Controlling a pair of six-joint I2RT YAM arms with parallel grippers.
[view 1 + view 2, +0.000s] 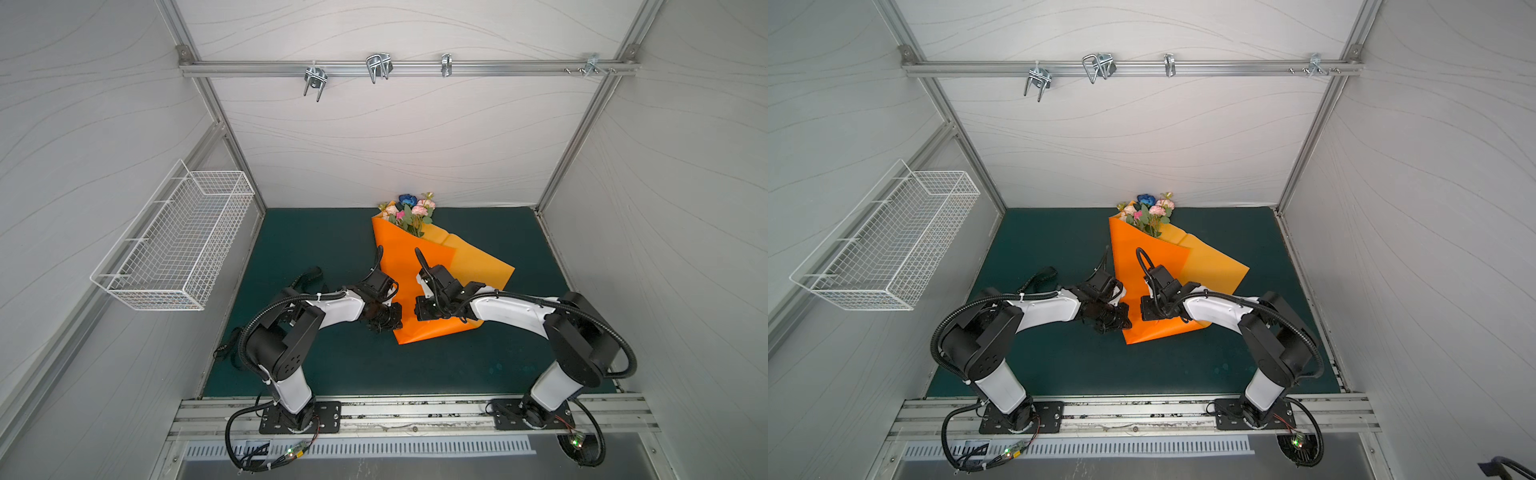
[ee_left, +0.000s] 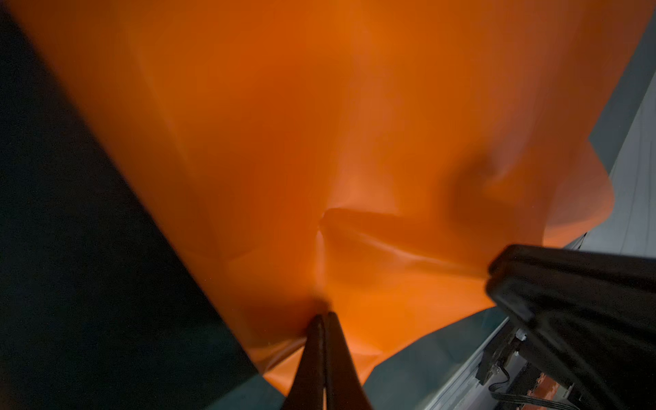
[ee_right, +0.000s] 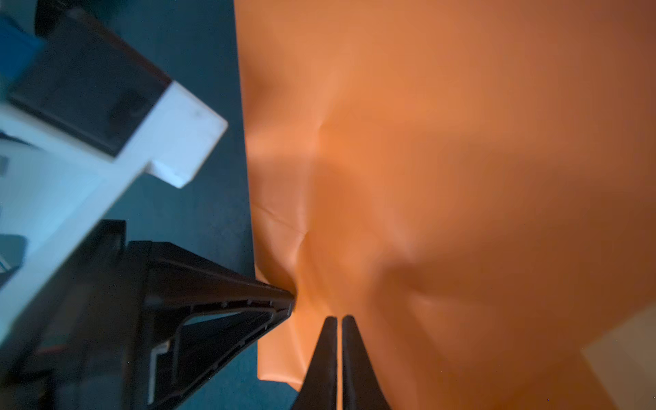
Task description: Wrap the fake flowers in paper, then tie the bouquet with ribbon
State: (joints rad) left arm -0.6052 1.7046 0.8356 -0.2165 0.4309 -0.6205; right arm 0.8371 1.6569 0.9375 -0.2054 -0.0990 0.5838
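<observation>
- Bouquet of fake flowers (image 1: 409, 210) lies at the far middle of the table (image 1: 332, 365). Its blooms point toward the far wall, and its stems are hidden under the orange wrapping paper (image 1: 415, 266). Both top views show it this way (image 1: 1148, 211).
- It looks light to me: soft, cloth-like petals in peach and pink, one blue rose, green leaves, and thin stems that probably bend.
- The heads would likely crush or splay under a squeeze, so I would not take hold there.
- The better place, I judge, is the narrow near part of the wrap. The stems should gather there under the paper, and a tie would sit there.
- The paper is smooth and thin, folded into a rough cone with a paler flap spread out to the right. It puckers and creases where it is pinched, and it looks slippery.
- The left fingers (image 2: 312, 358) are clenched on the near left edge of the paper, with creases fanning out from their tips.
- The right fingers (image 3: 326, 358) are closed tight just beside them, over the paper. I cannot tell whether a fold is caught between them.
- A black ribbon (image 1: 308, 276) lies loose on the table to the left, partly under the left arm and apart from the bouquet. Neither pair of fingers holds it.
</observation>
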